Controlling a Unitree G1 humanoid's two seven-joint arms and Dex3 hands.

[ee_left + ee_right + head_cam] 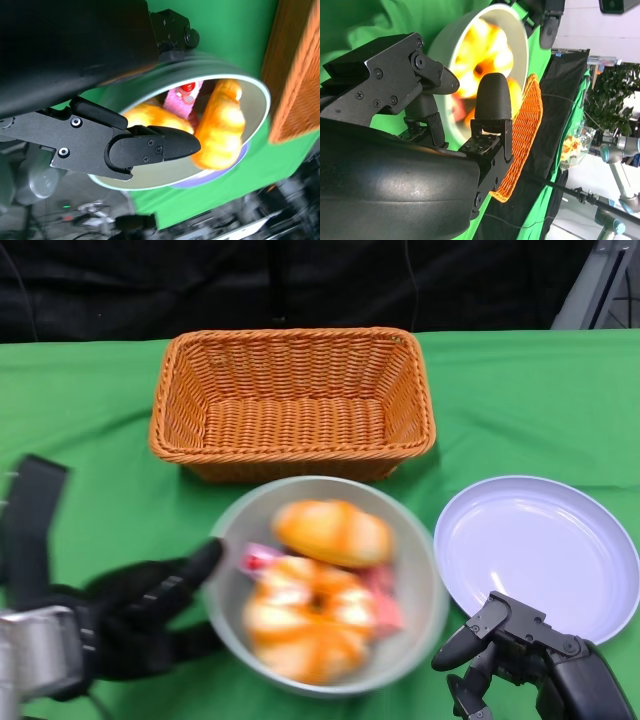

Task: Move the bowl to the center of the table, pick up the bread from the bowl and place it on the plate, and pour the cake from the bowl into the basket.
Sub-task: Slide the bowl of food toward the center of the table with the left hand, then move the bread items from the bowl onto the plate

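Wicker basket [292, 400] rectangular; round grey bowl [420, 570] beside left hand [150, 615] fingers; right hand [525, 650] fingers spread.

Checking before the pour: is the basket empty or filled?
Empty. The head view shows only bare wicker on the basket floor; the food sits in the bowl.

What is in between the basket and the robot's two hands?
The bowl, holding bread, sits between the basket and the left hand and right hand, seen in the head view.
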